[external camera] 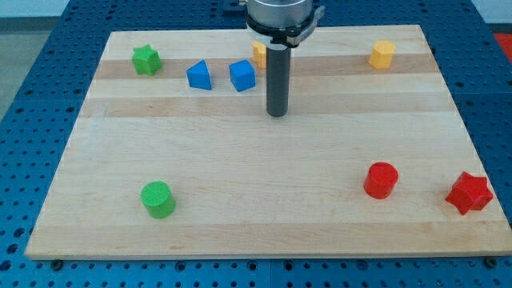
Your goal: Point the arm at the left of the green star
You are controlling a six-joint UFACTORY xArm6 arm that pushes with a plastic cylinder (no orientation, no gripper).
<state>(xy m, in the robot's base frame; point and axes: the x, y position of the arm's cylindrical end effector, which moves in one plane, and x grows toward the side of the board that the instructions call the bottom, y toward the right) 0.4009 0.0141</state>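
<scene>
My tip (pixel 277 114) rests on the bench (pixel 264 216) near the top centre; it is a bare rod, no gripper to open or close. The green star (pixel 146 60) sits at the view's top left, well apart from the tip. Two blue blocks (pixel 200 76) (pixel 242 75) lie between them, so I judge the move runs leftward past these to the star's left side.

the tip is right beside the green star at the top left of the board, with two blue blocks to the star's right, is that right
Not quite. In the camera view my tip is well off to the right of the green star, beyond the blue blocks. The star is at the board's top left.
</scene>
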